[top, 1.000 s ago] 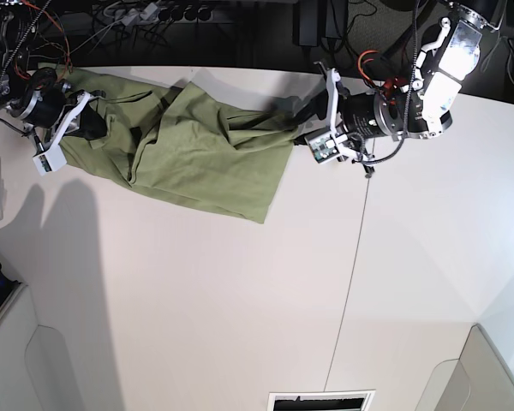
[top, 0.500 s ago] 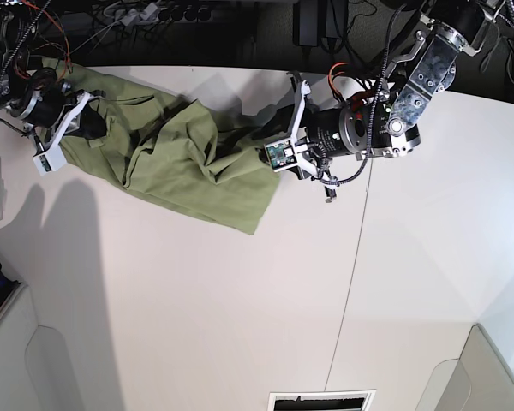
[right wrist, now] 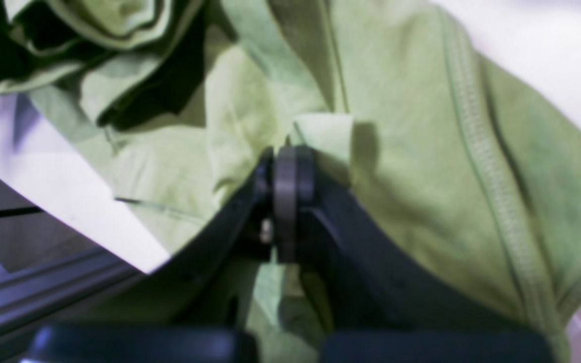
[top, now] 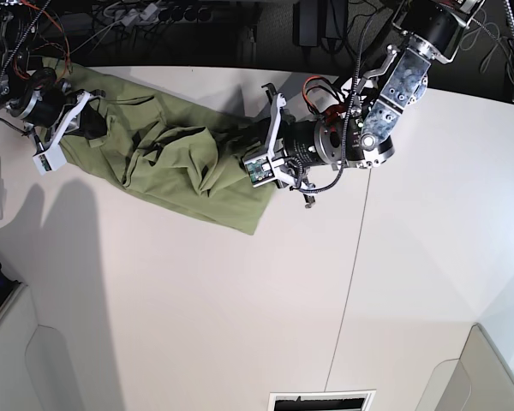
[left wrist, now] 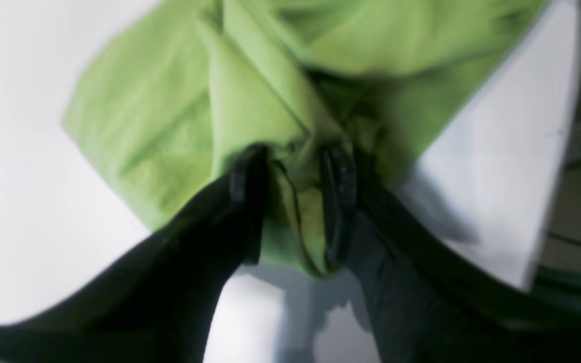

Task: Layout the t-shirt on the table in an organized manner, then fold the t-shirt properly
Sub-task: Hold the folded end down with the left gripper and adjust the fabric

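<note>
- Two grippers on one t-shirt [top: 167, 163], bunched in a wrinkled band along the far left of the table [top: 240, 308].
- Left gripper [left wrist: 290, 196]: jaws part-way apart with a thick fold of cloth between them, apparently pinching the bunched end nearest the table's middle.
- Right gripper [right wrist: 286, 176]: jaws pressed together on a thin fold near a stitched hem, at the shirt's far left end by the table edge.
- Layout step judged barely begun: no sleeve, collar or flat panel readable in the base view.
- Risk of more bunching: ends close together, slack piled between them, so any further inward push likely to deepen the creases.
- Risk of slipping: fat wad in the left jaws, only a thin pinch in the right, either likely to pull free under a hard stretch.
- Risk of cloth dragging off the far edge, given the right end's place at the rim.
</note>
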Motion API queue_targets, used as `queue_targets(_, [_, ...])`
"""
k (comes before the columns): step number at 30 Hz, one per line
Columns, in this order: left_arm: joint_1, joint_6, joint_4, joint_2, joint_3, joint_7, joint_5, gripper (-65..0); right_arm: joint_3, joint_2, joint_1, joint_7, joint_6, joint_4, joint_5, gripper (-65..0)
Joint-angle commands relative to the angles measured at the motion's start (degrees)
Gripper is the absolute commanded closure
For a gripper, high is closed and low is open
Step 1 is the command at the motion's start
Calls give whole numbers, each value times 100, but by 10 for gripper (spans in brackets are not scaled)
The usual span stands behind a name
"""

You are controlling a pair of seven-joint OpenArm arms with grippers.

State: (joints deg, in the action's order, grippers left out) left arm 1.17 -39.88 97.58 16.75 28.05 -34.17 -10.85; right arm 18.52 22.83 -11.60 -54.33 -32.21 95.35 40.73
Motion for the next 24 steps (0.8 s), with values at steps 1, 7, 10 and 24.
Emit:
queue_targets(1, [129, -12, -59, -90, -20, 140, -63, -189, 46, 79, 31, 61, -13, 81, 85, 0])
queue_targets(7, [133, -12, -402, -177, 131, 138, 59, -189, 48, 79, 31, 76, -15, 81, 85, 0])
queue_targets(10, [140, 345, -407, -179, 258, 149, 369, -189, 46, 79, 33, 96, -15, 81, 85, 0])
queue_targets(24, [149, 1762, 715, -114, 269, -262, 802, -189, 48, 79, 44, 162, -15, 81, 85, 0])
